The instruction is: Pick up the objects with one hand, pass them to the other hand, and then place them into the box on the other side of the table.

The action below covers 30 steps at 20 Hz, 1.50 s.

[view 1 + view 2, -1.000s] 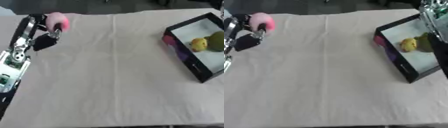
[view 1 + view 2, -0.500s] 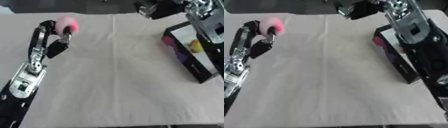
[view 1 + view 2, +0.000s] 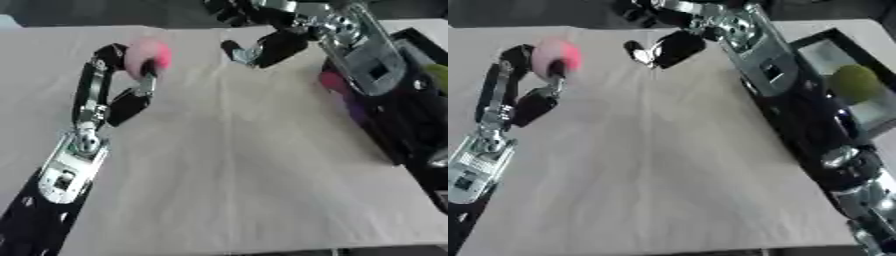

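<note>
Beige cloth-covered table (image 3: 245,175), left hand (image 3: 131,75) curled round pink ball (image 3: 149,52), right hand (image 3: 662,47) open, black box (image 3: 859,107) at right edge

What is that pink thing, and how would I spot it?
Look to the left of the cloth-covered table, where the robot's left hand is raised. Its fingers curl round a small rounded pink object. It is the only pink thing held up off the cloth.

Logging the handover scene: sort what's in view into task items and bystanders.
Part of the job:
- round pink object, held in the left hand
- right hand, reaching toward it
- black box with pale floor
- green round fruit inside it

Just lying about:
- beige cloth-covered table
</note>
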Tool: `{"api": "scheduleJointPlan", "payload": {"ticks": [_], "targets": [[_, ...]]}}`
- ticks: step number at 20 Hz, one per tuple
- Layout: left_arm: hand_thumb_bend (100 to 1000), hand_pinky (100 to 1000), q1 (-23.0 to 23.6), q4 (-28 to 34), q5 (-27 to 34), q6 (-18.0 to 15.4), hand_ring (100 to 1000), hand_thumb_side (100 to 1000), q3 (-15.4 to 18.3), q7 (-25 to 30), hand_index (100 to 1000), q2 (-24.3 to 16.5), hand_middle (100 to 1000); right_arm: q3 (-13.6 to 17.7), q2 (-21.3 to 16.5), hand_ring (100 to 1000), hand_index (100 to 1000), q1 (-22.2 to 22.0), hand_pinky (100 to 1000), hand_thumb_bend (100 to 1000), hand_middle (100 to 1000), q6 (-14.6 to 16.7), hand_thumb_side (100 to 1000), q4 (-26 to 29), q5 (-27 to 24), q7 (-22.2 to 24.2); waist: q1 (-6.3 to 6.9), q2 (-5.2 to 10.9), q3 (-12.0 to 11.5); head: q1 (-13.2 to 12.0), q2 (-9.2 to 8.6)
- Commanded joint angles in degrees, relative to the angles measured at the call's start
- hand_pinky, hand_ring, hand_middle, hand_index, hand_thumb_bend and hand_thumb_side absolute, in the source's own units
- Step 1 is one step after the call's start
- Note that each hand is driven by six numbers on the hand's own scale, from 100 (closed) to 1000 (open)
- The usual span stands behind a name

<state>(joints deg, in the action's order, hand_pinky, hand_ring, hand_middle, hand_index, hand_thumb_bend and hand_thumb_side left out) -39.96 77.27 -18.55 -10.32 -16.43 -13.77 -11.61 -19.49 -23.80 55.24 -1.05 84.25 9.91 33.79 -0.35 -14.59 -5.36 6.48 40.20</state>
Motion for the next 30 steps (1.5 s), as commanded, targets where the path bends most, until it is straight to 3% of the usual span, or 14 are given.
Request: {"api": "scheduleJointPlan", "payload": {"ticks": [1,4,8,30], "targets": [[100,707,-1.5,1.4,-1.6,-1.8,666,279,-0.7,0.5,588,0.2,587,-0.2,-6.0,952,958,-1.5,936,100,945,0.1,225,6.5,-4.4,1.5,-0.05,0.97,0.0,0.2,-0.28],[100,706,-1.9,1.3,-1.8,-2.7,666,279,-1.3,1.3,588,0.5,587,-0.6,-8.3,953,959,-3.0,937,100,946,-1.4,227,10.8,-7.0,2.2,-0.16,0.87,-0.1,0.4,-0.34],[100,704,-2.3,1.3,-1.3,-3.1,665,282,-1.7,1.8,588,1.0,586,-0.9,-8.6,953,958,-3.2,937,100,946,-2.6,225,12.8,-8.1,2.6,-0.18,0.82,-0.2,0.4,-0.44],[100,703,-3.1,3.1,-0.4,-4.0,665,276,-4.7,4.1,589,3.4,586,-3.0,-5.0,959,970,-1.5,939,100,953,-3.0,286,9.0,-5.7,1.5,-0.26,0.45,-0.8,0.7,-0.66]]}}
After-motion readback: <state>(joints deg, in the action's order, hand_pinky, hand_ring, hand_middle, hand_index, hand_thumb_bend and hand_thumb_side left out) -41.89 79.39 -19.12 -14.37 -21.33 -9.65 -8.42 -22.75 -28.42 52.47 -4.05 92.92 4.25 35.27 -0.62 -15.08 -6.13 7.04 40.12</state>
